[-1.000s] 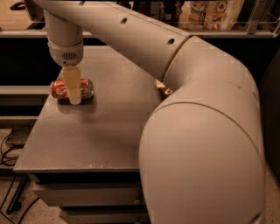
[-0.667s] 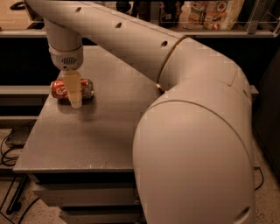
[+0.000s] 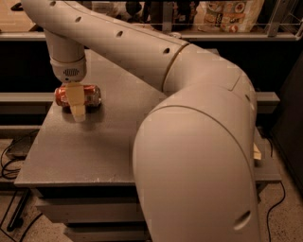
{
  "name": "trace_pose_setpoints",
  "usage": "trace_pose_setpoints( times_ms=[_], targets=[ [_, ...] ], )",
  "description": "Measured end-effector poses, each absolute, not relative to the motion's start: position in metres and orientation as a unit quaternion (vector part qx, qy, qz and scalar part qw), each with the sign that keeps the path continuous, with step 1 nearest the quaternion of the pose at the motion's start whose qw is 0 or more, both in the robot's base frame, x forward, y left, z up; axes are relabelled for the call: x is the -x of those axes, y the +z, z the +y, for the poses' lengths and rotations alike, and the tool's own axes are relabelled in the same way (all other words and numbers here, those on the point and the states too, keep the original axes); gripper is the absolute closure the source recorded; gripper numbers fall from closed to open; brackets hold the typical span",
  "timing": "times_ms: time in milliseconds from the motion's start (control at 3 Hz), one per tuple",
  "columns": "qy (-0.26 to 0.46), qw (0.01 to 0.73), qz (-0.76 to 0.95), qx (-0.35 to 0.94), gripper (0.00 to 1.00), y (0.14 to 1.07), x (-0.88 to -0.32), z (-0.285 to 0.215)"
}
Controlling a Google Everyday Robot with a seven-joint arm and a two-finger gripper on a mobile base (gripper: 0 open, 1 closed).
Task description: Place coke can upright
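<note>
The coke can (image 3: 91,96) is red with silver ends and lies on its side at the left rear of the grey table (image 3: 109,142). My gripper (image 3: 76,103) hangs straight down from the wrist (image 3: 69,71) and is lowered over the middle of the can. Its pale tip covers the can's centre and reaches the table surface just in front of it. The part of the gripper behind the can is hidden.
My large beige arm (image 3: 199,156) fills the right foreground and hides the table's right side. A shelf with bags (image 3: 227,14) runs along the back. Cables (image 3: 12,156) lie on the floor at the left, below the table edge.
The arm's big elbow has shifted a little to the left in view. The gripper has moved down a little and the can stays in the same place.
</note>
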State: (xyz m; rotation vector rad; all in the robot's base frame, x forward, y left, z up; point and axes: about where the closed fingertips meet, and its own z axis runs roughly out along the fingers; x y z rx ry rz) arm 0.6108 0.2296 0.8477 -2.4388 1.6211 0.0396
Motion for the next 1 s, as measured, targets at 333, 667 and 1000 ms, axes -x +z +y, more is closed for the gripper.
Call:
trace_pose_setpoints(
  times_ms=[333,667,1000],
  targets=[
    [0.033,0.098,0.553,0.827,0.18,0.8369,-0.6096,0.2282],
    [0.039,0.094,0.559,0.823,0.41,0.8349,-0.6091,0.2241],
    [0.035,0.096,0.561,0.822,0.64,0.8404,-0.6074,0.2216]
  ],
)
